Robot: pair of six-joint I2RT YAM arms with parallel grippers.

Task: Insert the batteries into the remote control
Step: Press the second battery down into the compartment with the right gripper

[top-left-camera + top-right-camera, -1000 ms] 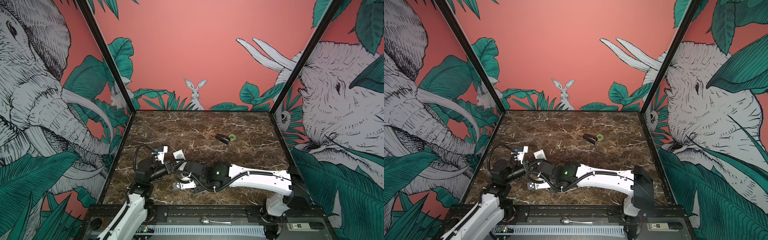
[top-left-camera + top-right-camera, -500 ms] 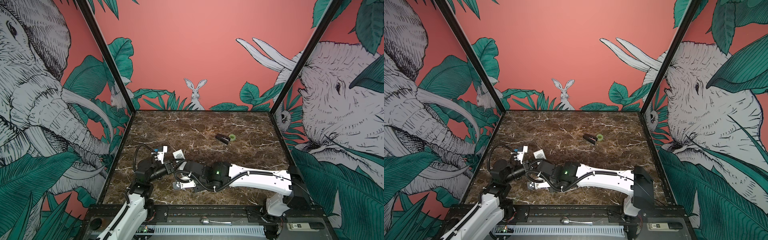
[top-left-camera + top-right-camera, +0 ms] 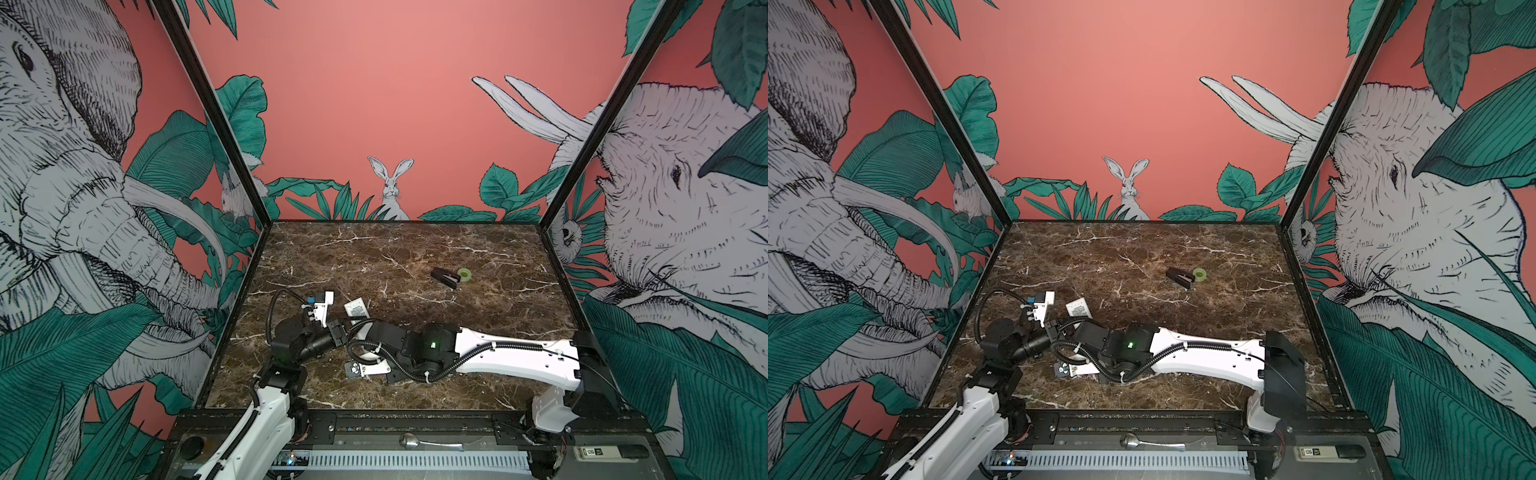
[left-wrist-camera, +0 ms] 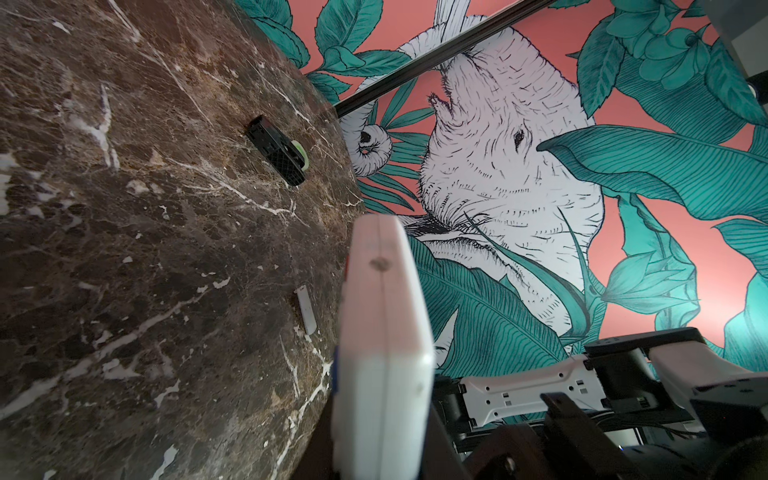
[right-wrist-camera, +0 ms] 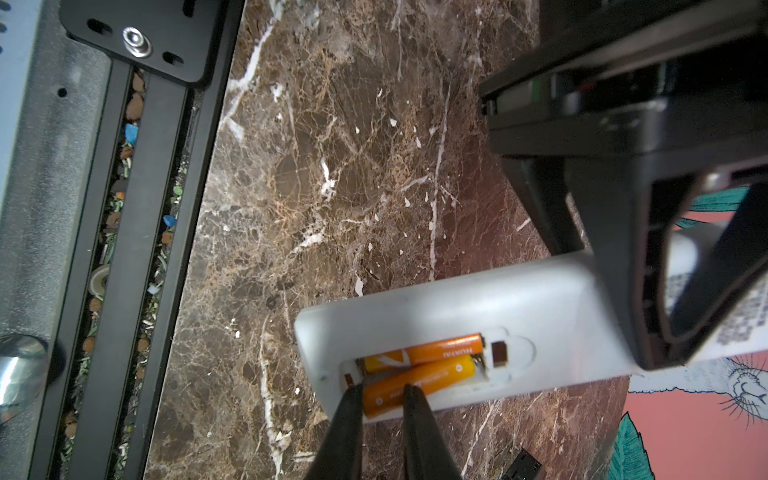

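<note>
The batteries are lying side by side in the open compartment of the remote control, the one closer to the right tool sitting slightly askew. The remote control is being held back-up over the front left part of the marble surface, with the left tool clamping its other end. The right tool is touching that closer battery, its tips standing a narrow gap apart; whether it is pinching cannot be told. A black stapler-like object is lying well apart, toward the back.
</note>
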